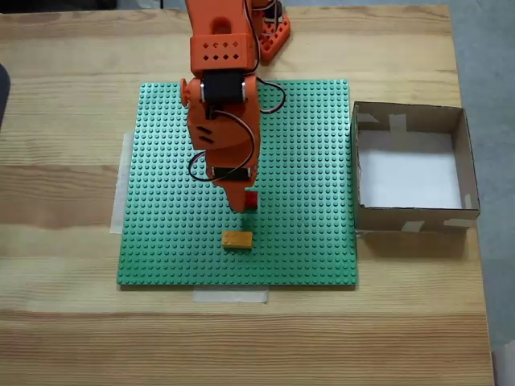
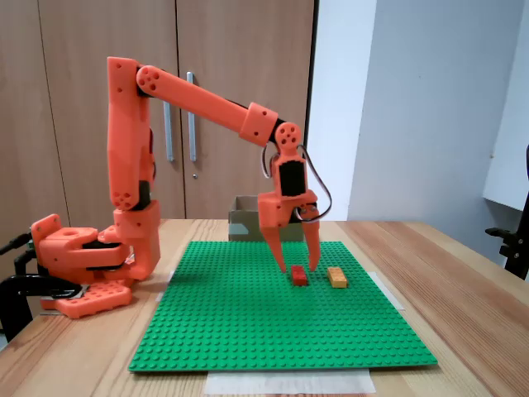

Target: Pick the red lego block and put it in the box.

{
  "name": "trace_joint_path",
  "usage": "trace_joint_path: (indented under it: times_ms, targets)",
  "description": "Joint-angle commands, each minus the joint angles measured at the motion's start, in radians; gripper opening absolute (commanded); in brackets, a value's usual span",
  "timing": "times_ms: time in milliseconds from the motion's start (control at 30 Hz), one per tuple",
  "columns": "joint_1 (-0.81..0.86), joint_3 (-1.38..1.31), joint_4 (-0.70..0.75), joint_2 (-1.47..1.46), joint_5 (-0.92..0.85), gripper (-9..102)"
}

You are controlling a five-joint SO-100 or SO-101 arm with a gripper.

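I have the gripper (image 2: 298,267) lowered over the red lego block (image 2: 298,276), its 2 fingers (image 2: 277,252) spread open and straddling the block, ready to close, I judge. The block sits on the green baseplate (image 1: 306,145), near the orange-yellow brick (image 1: 236,240). From above the arm hides most of the block; the side view shows the straddle. The box (image 1: 465,161) waits on the desk (image 1: 64,193), beside the baseplate.

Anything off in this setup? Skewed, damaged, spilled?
Nothing stands out. The green baseplate lies flat on the table, the box sits upright beside it, unspilled. The open end effector straddles the red lego block; the orange-yellow brick sits apart, squarely on the studs.
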Motion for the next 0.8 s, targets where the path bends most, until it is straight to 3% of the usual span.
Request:
trace_joint_path:
  times_ms: [0,767]
  targets:
    - [-0.003,-0.038,-0.011,-0.003,-0.003,21]
    - [0.002,-0.046,-0.014,-0.031,-0.009,20]
